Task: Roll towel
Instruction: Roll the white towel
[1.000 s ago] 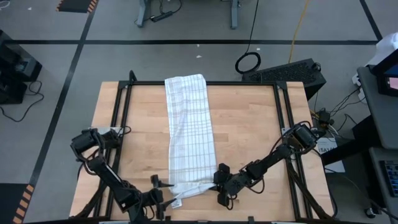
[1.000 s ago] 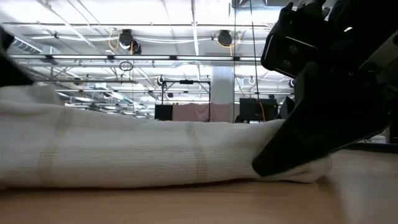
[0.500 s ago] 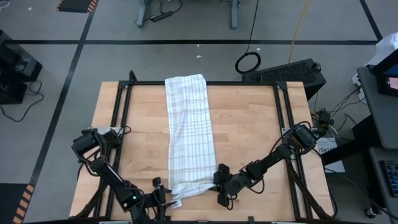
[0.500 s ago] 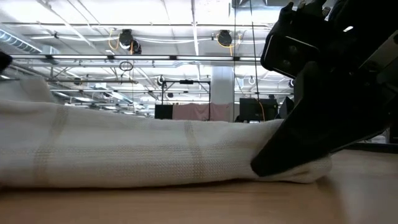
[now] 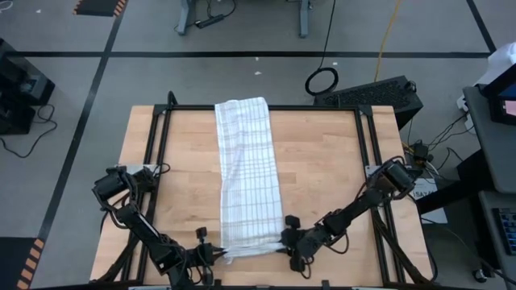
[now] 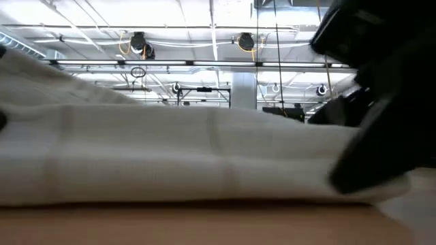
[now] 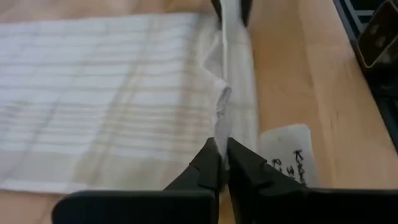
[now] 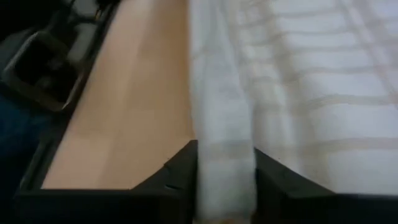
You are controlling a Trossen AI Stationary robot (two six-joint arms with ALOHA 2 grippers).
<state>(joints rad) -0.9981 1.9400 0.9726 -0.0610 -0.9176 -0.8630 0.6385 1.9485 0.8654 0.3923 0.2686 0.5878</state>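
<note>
The white checked towel [image 5: 246, 177] lies flat in a long strip on the wooden table, from the far edge to the near edge. Its near end [image 6: 191, 156] is bunched into a thick fold. My left gripper [image 5: 218, 256] is at the near left corner of the towel, shut on the cloth [image 7: 222, 163]. At the near right corner is my right gripper [image 5: 284, 240]. Its two fingers stand on either side of the thick near fold [image 8: 224, 180] and are opening. It shows as a dark mass [image 6: 381, 156] in the low view. My left gripper pinches a raised ridge of cloth [image 7: 219, 124] at the towel's near left corner between its two fingers. It comes level from the table's left, low over the wood. One layer or several, I cannot tell. The rest of the towel lies on the table. My right gripper has the thick folded near end [image 8: 222, 149] of the towel between its two fingers, several layers deep. It comes low from the table's right, and the fold runs on along the fingers. The fold rests on the table.
Black frame rails run along the table's left [image 5: 153, 161] and right [image 5: 367, 145] sides. A white label with handwriting [image 7: 283, 155] lies on the wood beside the towel's near left corner. Bare wood shows on both sides of the towel.
My left gripper has moved toward the towel's near left corner and shut on it. My right gripper has shifted a little toward the near right. The towel's near fold has been drawn toward the near edge and stands higher in the low view; its far part has stayed.
</note>
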